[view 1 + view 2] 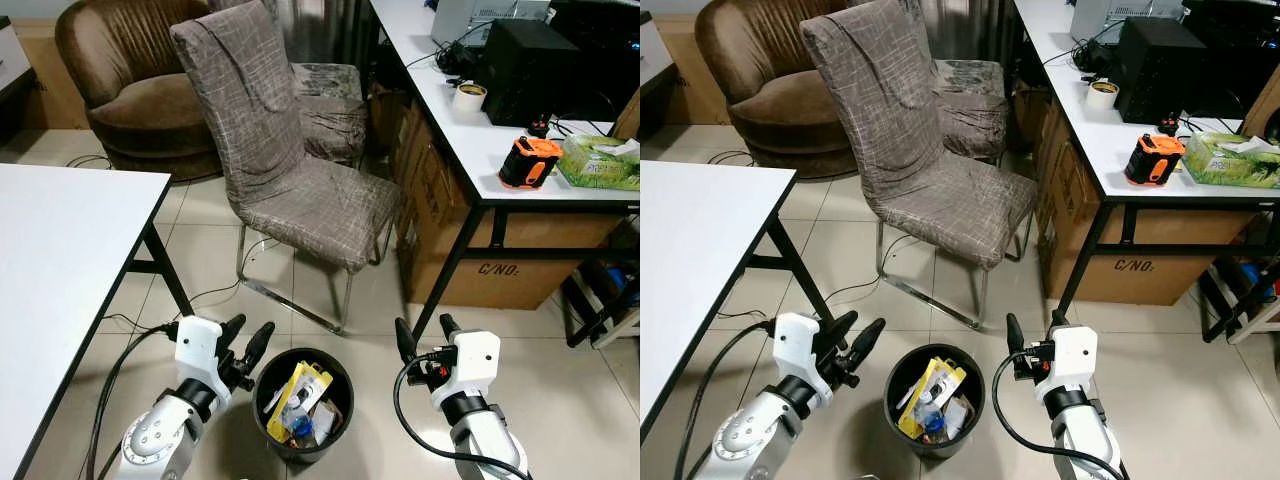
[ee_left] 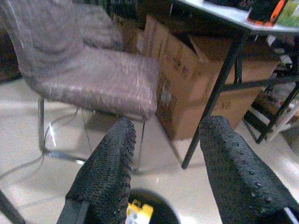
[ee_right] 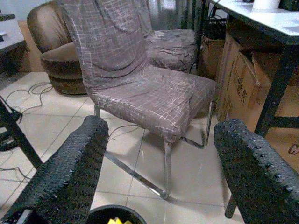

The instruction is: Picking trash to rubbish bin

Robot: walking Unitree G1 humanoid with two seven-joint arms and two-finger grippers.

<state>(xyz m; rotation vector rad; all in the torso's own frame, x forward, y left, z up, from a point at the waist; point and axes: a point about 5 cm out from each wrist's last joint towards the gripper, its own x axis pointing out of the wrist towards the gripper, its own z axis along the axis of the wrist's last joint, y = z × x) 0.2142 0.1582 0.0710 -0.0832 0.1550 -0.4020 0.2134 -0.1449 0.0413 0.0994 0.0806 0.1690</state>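
A round black rubbish bin (image 1: 268, 410) stands on the glossy pale floor tiles (image 1: 560, 390) between the two arms, holding trash (image 1: 300, 398): a yellow packet, white scraps and something blue. The left gripper (image 1: 246, 340) hovers just left of the bin's rim, its knobbly black fingers (image 2: 106, 172) spread wide and empty. The right gripper (image 1: 424, 335) hangs to the bin's right, equally wide and empty. Behind stands a chair (image 1: 290, 180) in grey crosshatched fabric on chrome legs, beside a cardboard box (image 1: 480, 255) under a white desk (image 1: 470, 150).
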